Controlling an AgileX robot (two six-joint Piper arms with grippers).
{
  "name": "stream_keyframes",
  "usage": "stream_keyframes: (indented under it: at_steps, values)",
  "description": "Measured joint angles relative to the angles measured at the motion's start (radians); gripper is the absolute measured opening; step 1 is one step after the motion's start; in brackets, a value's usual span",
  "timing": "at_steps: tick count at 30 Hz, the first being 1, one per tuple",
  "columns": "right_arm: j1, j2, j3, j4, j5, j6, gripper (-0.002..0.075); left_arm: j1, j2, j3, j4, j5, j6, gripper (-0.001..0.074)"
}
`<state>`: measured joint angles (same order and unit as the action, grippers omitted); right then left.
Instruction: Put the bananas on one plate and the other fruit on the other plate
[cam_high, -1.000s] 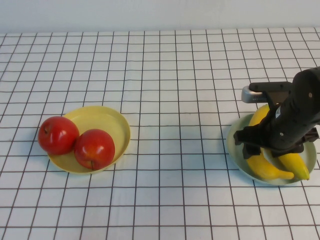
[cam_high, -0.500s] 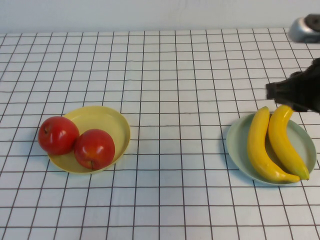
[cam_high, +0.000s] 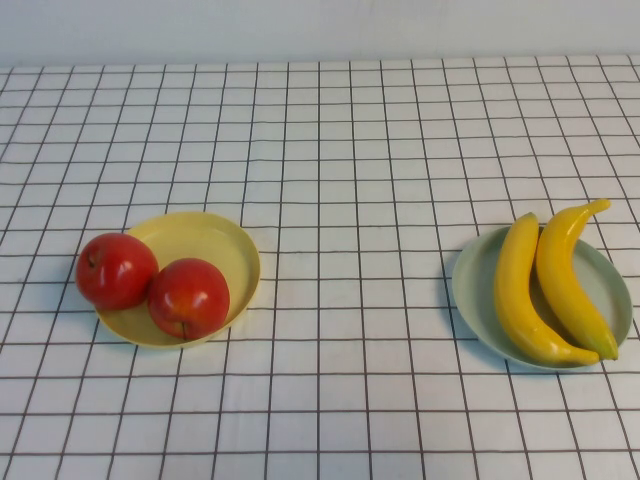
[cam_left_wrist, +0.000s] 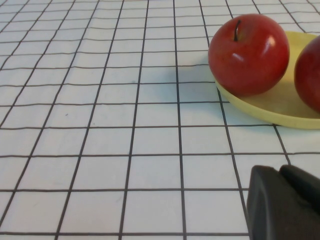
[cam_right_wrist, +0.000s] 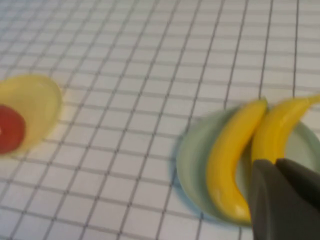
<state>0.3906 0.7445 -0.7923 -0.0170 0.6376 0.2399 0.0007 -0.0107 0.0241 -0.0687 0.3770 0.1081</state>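
Two yellow bananas (cam_high: 515, 290) (cam_high: 565, 280) lie side by side on the pale blue-green plate (cam_high: 468, 300) at the right. Two red apples (cam_high: 116, 270) (cam_high: 188, 297) sit on the pale yellow plate (cam_high: 215, 240) at the left. Neither arm shows in the high view. My right gripper (cam_right_wrist: 275, 162) is shut and empty, hanging back above the bananas (cam_right_wrist: 230, 155) and their plate (cam_right_wrist: 192, 160). My left gripper (cam_left_wrist: 280, 170) is shut and empty, low over the cloth, a short way off the nearer apple (cam_left_wrist: 248, 54) and the yellow plate (cam_left_wrist: 270, 107).
A white cloth with a black grid (cam_high: 340, 150) covers the whole table. A pale wall (cam_high: 320, 25) runs along the far edge.
My right arm has lifted off the blue-green plate and drawn back out of the high view to the right. Its jaws have gone from open to shut. Both bananas stay on the plate.
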Motion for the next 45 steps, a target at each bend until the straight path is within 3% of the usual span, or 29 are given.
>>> stream_keyframes:
  at_steps: [5,9,15,27,34,41,45]
  values:
    - [0.0,-0.1,0.006,-0.041,0.288,0.011,-0.0014,0.0,0.0,0.0,0.0,0.0,0.0,-0.0001]
    - [0.0,-0.188,0.01,-0.064,0.331,-0.131,-0.0015,0.0,0.0,0.0,0.0,0.0,0.0,-0.0001]
    - [0.0,-0.309,0.148,-0.14,0.14,-0.194,-0.0015,0.0,0.0,0.0,0.0,0.0,0.0,-0.0001]
    - [-0.011,-0.504,0.55,-0.203,-0.194,-0.074,-0.0015,0.0,0.0,0.0,0.0,0.0,0.0,-0.0001]
    - [-0.137,-0.577,0.761,-0.103,-0.408,-0.064,-0.0015,0.0,0.0,0.0,0.0,0.0,0.0,-0.0001]
    - [-0.275,-0.659,0.816,-0.014,-0.434,-0.093,-0.0016,0.0,0.0,0.0,0.0,0.0,0.0,-0.0001]
    - [-0.3,-0.738,0.818,0.017,-0.404,-0.124,-0.0016,0.0,0.0,0.0,0.0,0.0,0.0,-0.0001]
